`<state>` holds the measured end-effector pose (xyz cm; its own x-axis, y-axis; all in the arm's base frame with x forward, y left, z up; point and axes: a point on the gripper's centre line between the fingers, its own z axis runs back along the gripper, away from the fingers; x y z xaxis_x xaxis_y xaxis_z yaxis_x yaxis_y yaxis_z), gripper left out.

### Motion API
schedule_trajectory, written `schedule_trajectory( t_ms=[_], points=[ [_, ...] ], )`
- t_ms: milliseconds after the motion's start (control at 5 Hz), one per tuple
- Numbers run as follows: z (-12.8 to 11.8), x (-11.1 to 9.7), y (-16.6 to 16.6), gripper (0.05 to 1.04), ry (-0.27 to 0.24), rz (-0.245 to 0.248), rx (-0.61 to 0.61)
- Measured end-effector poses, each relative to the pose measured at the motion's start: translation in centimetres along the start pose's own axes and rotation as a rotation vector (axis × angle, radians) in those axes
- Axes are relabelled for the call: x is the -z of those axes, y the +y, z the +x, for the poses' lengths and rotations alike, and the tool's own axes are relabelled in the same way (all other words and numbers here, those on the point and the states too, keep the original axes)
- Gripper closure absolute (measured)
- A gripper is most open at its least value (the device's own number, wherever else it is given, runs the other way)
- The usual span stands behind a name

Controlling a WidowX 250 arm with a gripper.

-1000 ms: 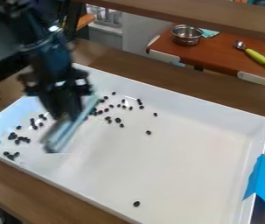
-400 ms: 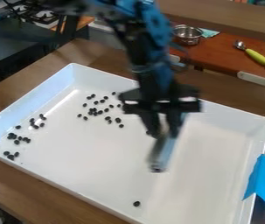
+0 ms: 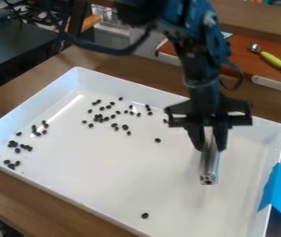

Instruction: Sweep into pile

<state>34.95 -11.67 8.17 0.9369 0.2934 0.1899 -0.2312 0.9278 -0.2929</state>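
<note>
Clamping a metal bar [image 3: 208, 169], the end effector [image 3: 210, 148] has swung toward the right side of the tray [image 3: 105, 171], leaving black beans [image 3: 125, 127] scattered, mostly near its far edge and left corner, so piling likely remains.

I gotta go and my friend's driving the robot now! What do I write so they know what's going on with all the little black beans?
Gripper: shut on the silvery bar, over the right part of the white tray.
Beans: a loose bunch toward the far side, clumps by the left end, one loner near the closest edge.
Done: the bar is gripped; no single pile yet.
Left: sweep the bunch, clumps and loner together.
</note>
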Motion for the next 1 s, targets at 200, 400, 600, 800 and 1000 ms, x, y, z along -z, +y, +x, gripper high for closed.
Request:
schedule_trajectory(
  t_ms=[200, 400, 600, 800, 1000],
  points=[
    [0.2, 1.2, 0.4, 0.749, -0.004, 0.02, 0.0],
    [0.6, 1.4, 1.3, 0.749, -0.025, 0.02, 0.008],
    [1.2, 1.9, 3.0, 0.749, -0.026, 0.029, -0.006],
    [2.0, 1.9, 4.6, 0.749, -0.039, 0.032, -0.017],
    [2.7, 1.7, 6.3, 0.749, -0.043, 0.037, -0.026]
  ],
)
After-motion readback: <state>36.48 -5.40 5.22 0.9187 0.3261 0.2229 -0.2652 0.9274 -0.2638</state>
